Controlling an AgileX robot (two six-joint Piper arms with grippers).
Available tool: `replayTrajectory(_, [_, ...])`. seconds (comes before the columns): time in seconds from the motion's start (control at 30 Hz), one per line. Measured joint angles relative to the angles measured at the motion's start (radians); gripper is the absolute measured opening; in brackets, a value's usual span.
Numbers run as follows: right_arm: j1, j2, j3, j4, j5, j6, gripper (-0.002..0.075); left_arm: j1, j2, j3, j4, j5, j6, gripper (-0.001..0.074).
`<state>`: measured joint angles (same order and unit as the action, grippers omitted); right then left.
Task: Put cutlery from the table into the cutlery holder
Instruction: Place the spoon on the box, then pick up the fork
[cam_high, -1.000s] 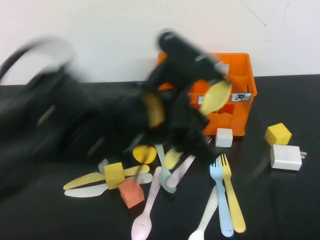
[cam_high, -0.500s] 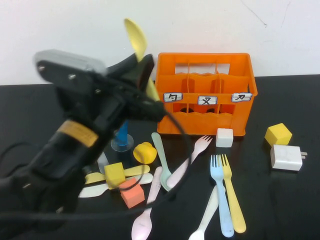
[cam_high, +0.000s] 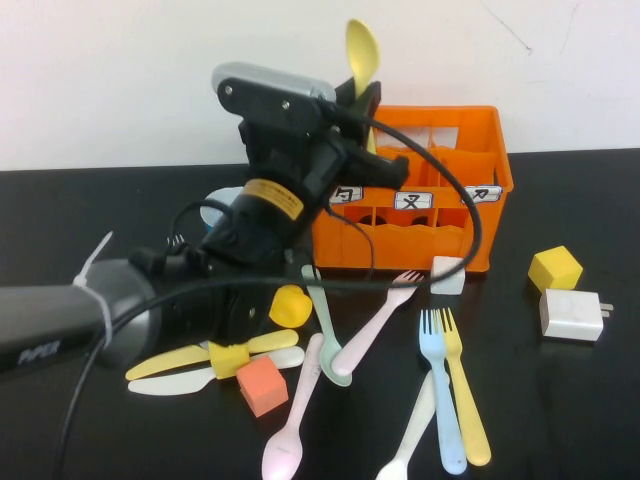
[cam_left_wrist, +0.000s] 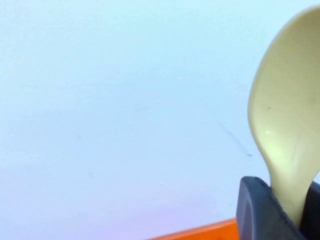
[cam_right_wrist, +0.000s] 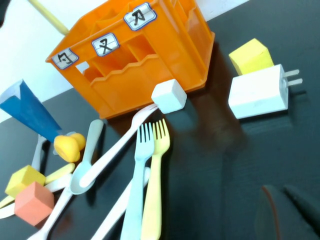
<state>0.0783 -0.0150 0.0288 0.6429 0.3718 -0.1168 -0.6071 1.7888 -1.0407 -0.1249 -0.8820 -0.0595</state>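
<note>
Your left gripper (cam_high: 365, 100), top centre, pinches the light, stiff yellow spoon (cam_high: 361, 48) by its handle above the cutlery holder (cam_high: 470, 165); keep hold there. Right gripper (cam_right_wrist: 285, 210), lower right of its wrist view: jaws cannot tell.

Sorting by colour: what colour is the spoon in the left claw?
Pale yellow spoon, clearest in the left wrist view.

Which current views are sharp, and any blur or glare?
High view: sharp, left gripper holds the yellow spoon bowl-up over the cutlery holder. Left wrist view: spoon soft, too close, wall washed pale. Right wrist view: crisp, soft shadow beside the white charger, right gripper a dark blur.
</note>
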Motion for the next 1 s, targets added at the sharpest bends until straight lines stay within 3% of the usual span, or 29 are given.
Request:
replayTrajectory(0.13, [0.0, 0.0, 0.0, 0.0, 0.0, 0.0, -0.0003, 0.036, 0.022, -0.026, 0.01, 0.025, 0.0, 0.0128])
replayTrajectory(0.37, [0.0, 0.0, 0.0, 0.0, -0.018, -0.025, -0.0003, 0.071, 0.031, -0.026, 0.04, 0.159, -0.003, 0.0301])
replayTrajectory(0.6, [0.0, 0.0, 0.0, 0.051, -0.043, -0.06, -0.0003, 0.082, -0.022, -0.026, 0.044, 0.141, 0.026, 0.0326])
replayTrajectory(0.7, [0.0, 0.0, 0.0, 0.091, -0.044, -0.124, -0.0003, 0.084, -0.131, -0.026, 0.044, 0.205, 0.101, 0.0298])
replayTrajectory(0.77, [0.0, 0.0, 0.0, 0.12, -0.047, -0.176, -0.0003, 0.084, -0.217, -0.026, 0.044, 0.299, 0.157, 0.0236])
replayTrajectory(0.9, [0.0, 0.0, -0.004, 0.161, -0.051, -0.261, -0.0003, 0.084, -0.408, -0.026, 0.044, 0.616, 0.247, 0.0069])
replayTrajectory(1.0, [0.0, 0.006, -0.05, 0.162, -0.047, -0.292, -0.0003, 0.084, -0.523, -0.018, 0.021, 0.882, 0.263, 0.002])
